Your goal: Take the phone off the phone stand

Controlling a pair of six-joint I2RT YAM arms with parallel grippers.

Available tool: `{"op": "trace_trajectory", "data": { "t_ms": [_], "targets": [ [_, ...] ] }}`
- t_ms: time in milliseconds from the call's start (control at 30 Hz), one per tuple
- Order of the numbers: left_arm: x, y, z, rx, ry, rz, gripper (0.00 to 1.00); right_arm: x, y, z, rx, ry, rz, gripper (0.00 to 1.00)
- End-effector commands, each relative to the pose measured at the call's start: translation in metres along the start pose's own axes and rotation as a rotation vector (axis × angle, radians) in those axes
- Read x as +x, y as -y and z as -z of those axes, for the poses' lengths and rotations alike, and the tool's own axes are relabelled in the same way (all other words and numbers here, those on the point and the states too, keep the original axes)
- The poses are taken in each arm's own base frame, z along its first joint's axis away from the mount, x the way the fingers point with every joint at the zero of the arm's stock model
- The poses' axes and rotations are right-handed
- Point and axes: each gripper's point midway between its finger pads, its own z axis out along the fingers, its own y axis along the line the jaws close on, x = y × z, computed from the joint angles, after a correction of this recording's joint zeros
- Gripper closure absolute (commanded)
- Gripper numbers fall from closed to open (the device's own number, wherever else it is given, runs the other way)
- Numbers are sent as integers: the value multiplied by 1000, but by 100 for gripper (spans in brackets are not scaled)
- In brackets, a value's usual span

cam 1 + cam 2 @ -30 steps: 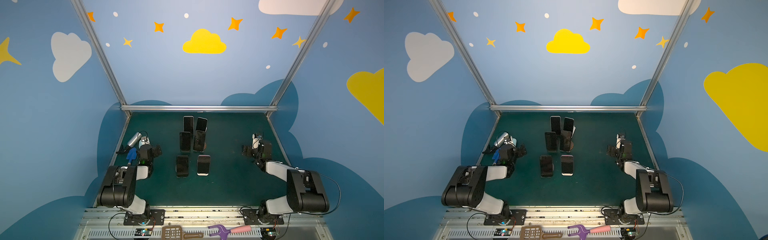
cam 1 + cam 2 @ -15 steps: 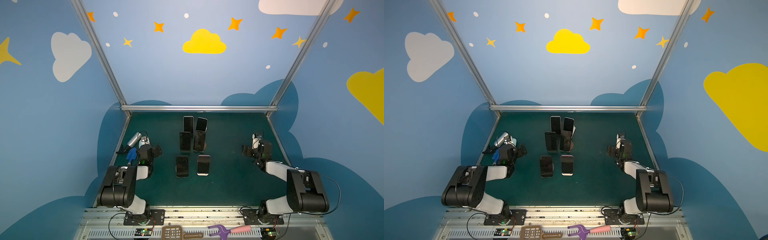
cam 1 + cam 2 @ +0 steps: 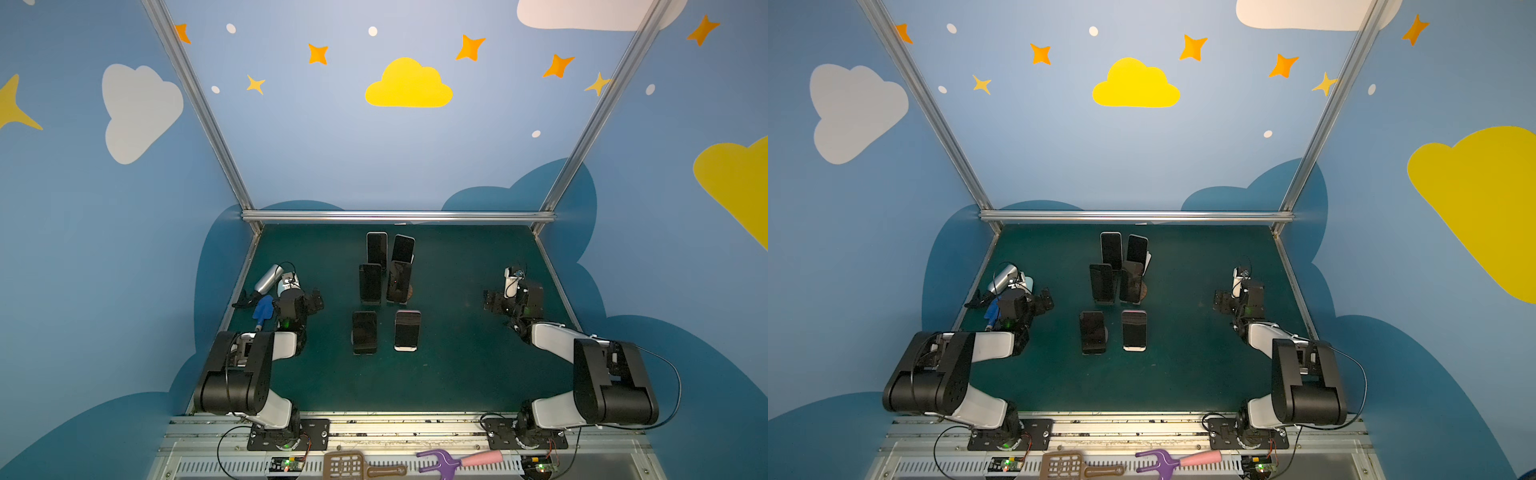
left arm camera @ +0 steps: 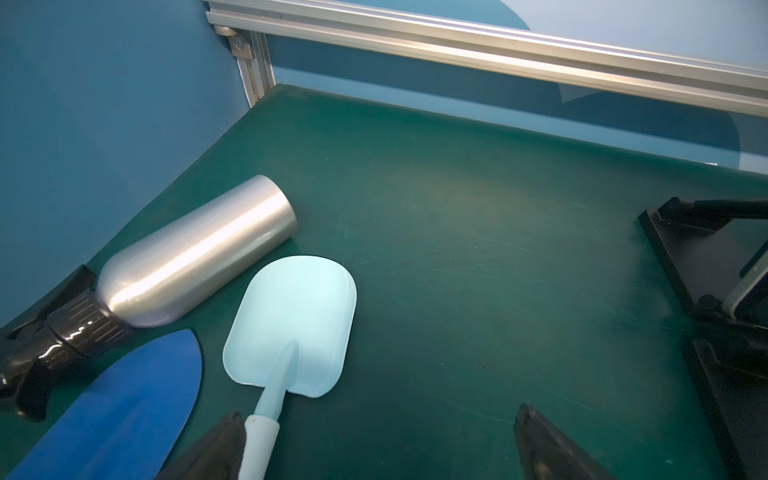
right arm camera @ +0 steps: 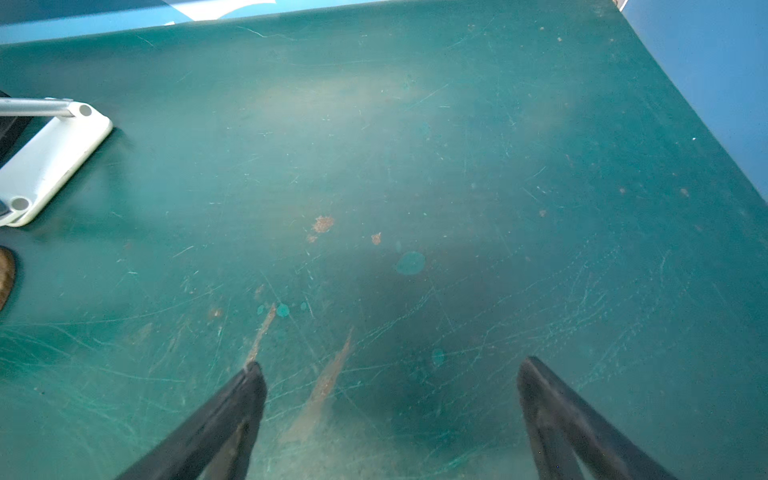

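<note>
Task's thing: six phones [image 3: 370, 283] stand propped in the middle of the surface [image 3: 457, 365], in three pairs from front to back, as both top views show. Which one is meant cannot be told.
Front pair: the dark front phone [image 3: 365, 332] and the pale-rimmed front phone [image 3: 407, 330] lean back, side by side but apart, with nothing in front of them.
Stands: mostly hidden behind the phones. A black stand [image 4: 690, 253] shows in the left wrist view, a white stand [image 5: 45, 162] in the right wrist view, and a round wooden base [image 3: 410, 292] sits beside the middle pair.
Right hand [image 5: 390, 368]: spread wide and empty, low over bare surface, well apart from the phones.
Left hand [image 4: 384, 436]: spread with nothing between its fingers. The handle of the light-blue scoop [image 4: 291, 328] lies just beside one finger, and the spray bottle [image 4: 195, 253] and blue trowel [image 4: 116, 411] are near.
Step in hand: judged to be the approach, as no phone is touched yet.
Doing it well: a front phone looks the easiest pick. The hand should come from above, close on the long edges near the top, then lift along the lean until the stand's lip is cleared.
Risk: wide jaws may knock the neighbouring phone. The glossy edges may slip, and the stand may tip if the phone is dragged forward.
</note>
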Motion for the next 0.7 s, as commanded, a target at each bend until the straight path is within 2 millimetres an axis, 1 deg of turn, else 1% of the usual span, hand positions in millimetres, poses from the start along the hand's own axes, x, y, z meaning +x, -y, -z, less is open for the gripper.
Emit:
{"op": "trace_trajectory", "data": {
  "t_ms": [0,167,233,267,300,333,400,433,533,567,633,667],
  "targets": [
    [-5,1,-1,5,4,-2,0,-9,-1,-2,-12,13,-9,5],
    [-4,0,0,5,1,-3,0,-8,-1,-1,-5,12,-8,5],
    [-11,3,0,20,19,18,0,-10,2,-1,27,15,-5,5],
    [-16,12,0,61,11,-7,0,-11,1,0,31,3,-11,5],
    [-21,18,2,83,-29,-42,0,-16,3,1,39,-5,-11,5],
    [-24,18,4,77,-61,-57,0,-19,3,2,46,-17,-16,5],
    [-40,23,14,92,-50,-65,0,-31,3,7,57,-43,-26,5],
    [-51,25,21,102,-21,-64,0,-37,2,10,59,-47,-19,5],
    [-91,34,49,151,82,-31,0,-57,-6,25,86,-12,32,5],
    [-106,37,59,174,105,-11,0,-68,-10,33,95,15,75,5],
    [-128,46,80,231,126,31,0,-90,-21,49,87,71,148,5],
    [-139,51,91,264,135,74,0,-104,-23,59,97,110,122,5]
  ]
}}
